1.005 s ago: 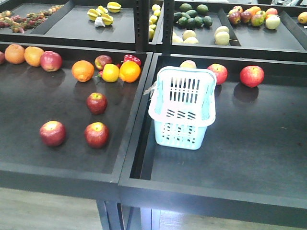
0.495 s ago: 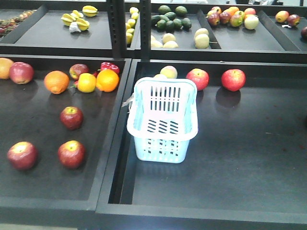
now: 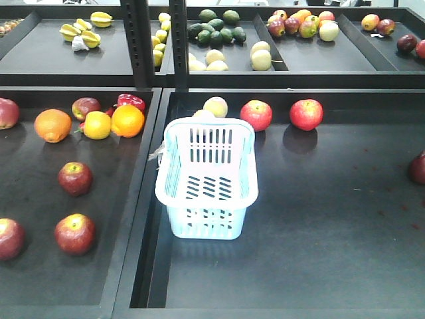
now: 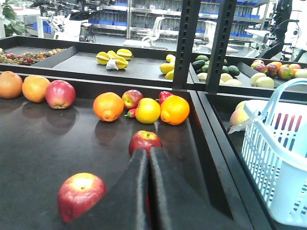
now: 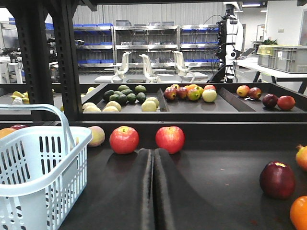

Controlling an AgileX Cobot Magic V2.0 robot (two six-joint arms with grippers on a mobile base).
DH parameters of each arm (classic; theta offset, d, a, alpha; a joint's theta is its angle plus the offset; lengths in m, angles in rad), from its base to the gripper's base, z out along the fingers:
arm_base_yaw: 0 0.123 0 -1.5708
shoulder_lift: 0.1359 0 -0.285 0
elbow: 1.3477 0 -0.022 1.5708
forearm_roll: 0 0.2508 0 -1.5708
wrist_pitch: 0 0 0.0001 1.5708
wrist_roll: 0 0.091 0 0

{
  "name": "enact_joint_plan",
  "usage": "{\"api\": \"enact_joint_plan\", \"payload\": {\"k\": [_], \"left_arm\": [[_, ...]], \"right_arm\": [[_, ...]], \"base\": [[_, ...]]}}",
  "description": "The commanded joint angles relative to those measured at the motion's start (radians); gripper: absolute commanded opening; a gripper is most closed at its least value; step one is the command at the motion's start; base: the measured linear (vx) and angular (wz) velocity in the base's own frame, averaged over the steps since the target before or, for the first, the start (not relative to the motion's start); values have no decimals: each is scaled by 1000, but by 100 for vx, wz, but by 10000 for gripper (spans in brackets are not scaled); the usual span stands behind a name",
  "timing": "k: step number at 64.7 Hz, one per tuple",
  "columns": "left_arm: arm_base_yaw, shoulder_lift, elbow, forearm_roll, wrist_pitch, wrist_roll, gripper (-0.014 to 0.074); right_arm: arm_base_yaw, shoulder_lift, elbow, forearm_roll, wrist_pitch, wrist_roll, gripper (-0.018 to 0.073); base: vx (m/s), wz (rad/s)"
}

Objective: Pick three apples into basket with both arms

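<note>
The basket is standing in the right tray, close to its left wall, and nothing is lying in it. Three apples are lying in front of the other fruit in the left tray, well apart from the basket: the back apple, the front apple and the edge apple, which the picture edge is cutting in half. Both trays are flat and black, and the fruit is making dim shadows on them.

Behind the back apple, two oranges and a yellow fruit are sitting in a row. Behind the basket, two red apples and a pale fruit are resting by the back wall. More trays of fruit are sitting higher up at the back.

The left gripper is staying low in front of the left tray with its fingers pressed together and nothing between them. The back apple is showing just past its tips. The right gripper is staying low in front of the right tray, also pressed together and holding nothing.

Far behind, racks with blue bins and white chairs are filling a big bright room
</note>
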Motion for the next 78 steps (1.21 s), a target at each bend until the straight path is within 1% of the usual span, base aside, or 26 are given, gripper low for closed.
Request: {"api": "enact_joint_plan", "payload": {"k": [1, 78], "left_arm": [[3, -14, 24, -7, -81, -6, -7], [3, -14, 24, -7, -81, -6, -7]], "right_arm": [[-6, -11, 15, 0, -73, -8, -5], [-6, -11, 15, 0, -73, -8, -5]], "base": [[5, -6], [4, -2]]}}
